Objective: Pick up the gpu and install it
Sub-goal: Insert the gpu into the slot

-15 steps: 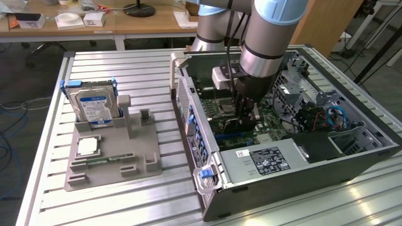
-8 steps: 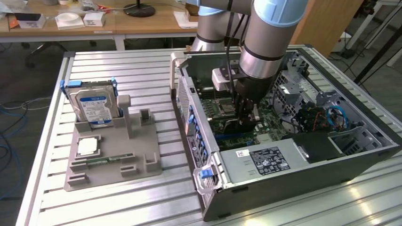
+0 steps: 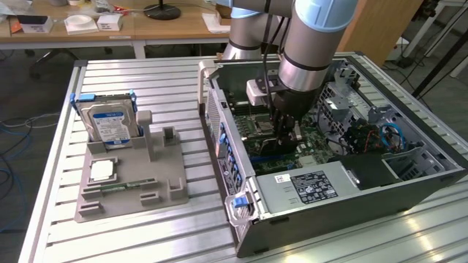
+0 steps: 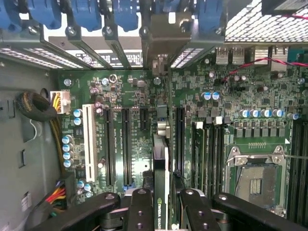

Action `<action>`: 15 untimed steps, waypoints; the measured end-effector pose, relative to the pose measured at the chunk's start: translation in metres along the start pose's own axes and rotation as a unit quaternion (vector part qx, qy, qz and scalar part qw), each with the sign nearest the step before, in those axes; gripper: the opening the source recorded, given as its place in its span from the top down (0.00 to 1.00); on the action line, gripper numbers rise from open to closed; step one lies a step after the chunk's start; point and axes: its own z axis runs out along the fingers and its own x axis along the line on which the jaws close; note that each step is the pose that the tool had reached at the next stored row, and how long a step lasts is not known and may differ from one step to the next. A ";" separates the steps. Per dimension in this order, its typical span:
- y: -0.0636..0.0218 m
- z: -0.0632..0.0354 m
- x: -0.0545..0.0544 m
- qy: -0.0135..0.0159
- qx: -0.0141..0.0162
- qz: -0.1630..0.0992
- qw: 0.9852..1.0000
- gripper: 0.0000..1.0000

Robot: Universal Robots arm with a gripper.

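The gpu [image 4: 161,166], a thin black card, is standing on edge over the motherboard [image 4: 120,82], its silver end bracket [image 4: 166,36] sitting at the case's rear.

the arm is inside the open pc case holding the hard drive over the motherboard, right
Not quite: it is not the hard drive. The gripper inside the open pc case holds the gpu over the motherboard, as the wrist view shows. The hard drive stands in the grey holder in the exterior view.
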 end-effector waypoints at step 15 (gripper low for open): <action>0.0001 0.0006 0.000 0.003 0.000 0.000 1.000 0.74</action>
